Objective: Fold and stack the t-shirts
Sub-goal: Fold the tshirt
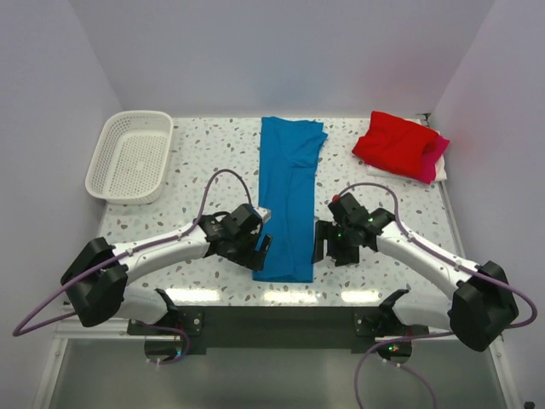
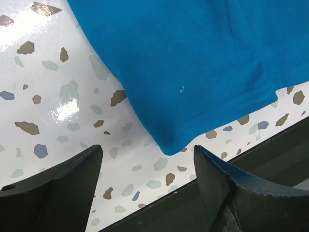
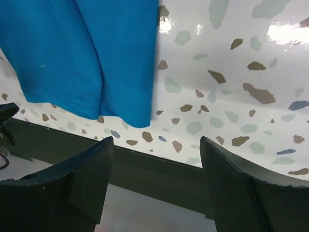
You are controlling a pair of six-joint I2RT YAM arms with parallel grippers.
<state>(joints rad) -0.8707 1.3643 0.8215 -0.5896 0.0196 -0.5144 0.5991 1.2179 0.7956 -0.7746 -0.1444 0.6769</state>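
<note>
Free table (image 1: 204, 153) btwn basket (image 1: 136, 158), blue tee (image 1: 289, 187)

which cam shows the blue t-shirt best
The top external view: the blue t-shirt shows end to end there, lying as a long narrow strip. The left wrist view catches only one hem corner, and the right wrist view only the two hem corners.

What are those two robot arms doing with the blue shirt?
They are folding shirts. The blue t-shirt lies on the table as a long strip. The left gripper and right gripper sit open at its near corners, gripping nothing. A red t-shirt is folded on a pink t-shirt at the far right.
</note>
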